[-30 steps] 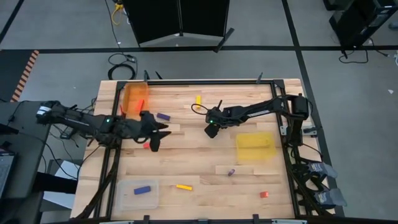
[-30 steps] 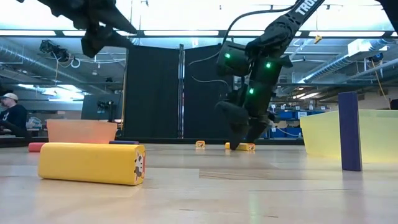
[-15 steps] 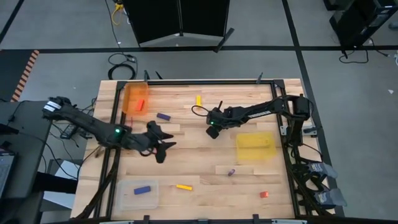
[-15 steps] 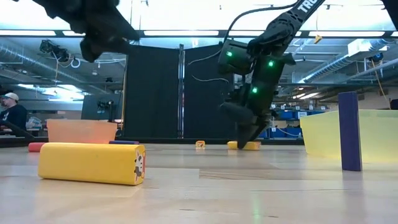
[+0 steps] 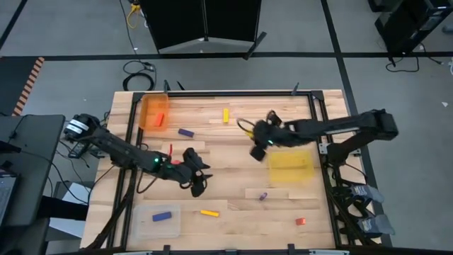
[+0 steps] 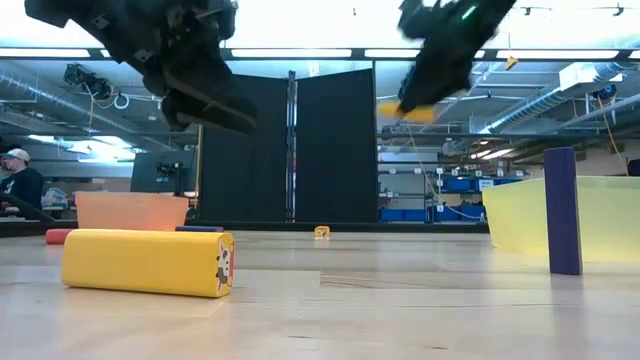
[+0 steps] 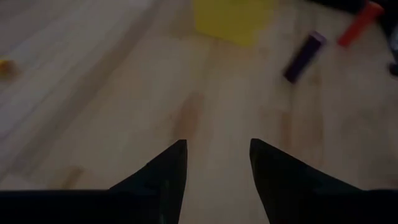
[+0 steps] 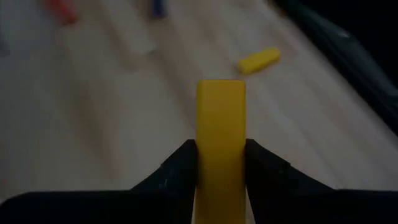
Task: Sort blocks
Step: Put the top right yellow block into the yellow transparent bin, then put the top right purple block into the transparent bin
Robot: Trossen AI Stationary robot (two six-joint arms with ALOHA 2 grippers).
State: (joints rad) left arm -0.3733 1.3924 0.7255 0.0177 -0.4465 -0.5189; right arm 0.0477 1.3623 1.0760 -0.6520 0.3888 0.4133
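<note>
Above the table [image 5: 233, 202], beside the yellow tray [image 5: 290, 167], the right claw [image 8: 219, 163] clenches a yellow block [image 8: 219, 134], its long axis pointing straight out between the fingers. The left claw [image 7: 214, 163] hovers released mid-table.

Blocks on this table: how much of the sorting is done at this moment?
Early on. Done: a red block lies in the orange tray and a purple block in the clear tray. In hand: the right tool holds a yellow block lifted beside the yellow tray. The left tool is open and empty. Left: loose blocks, among them yellow, purple and red.
</note>
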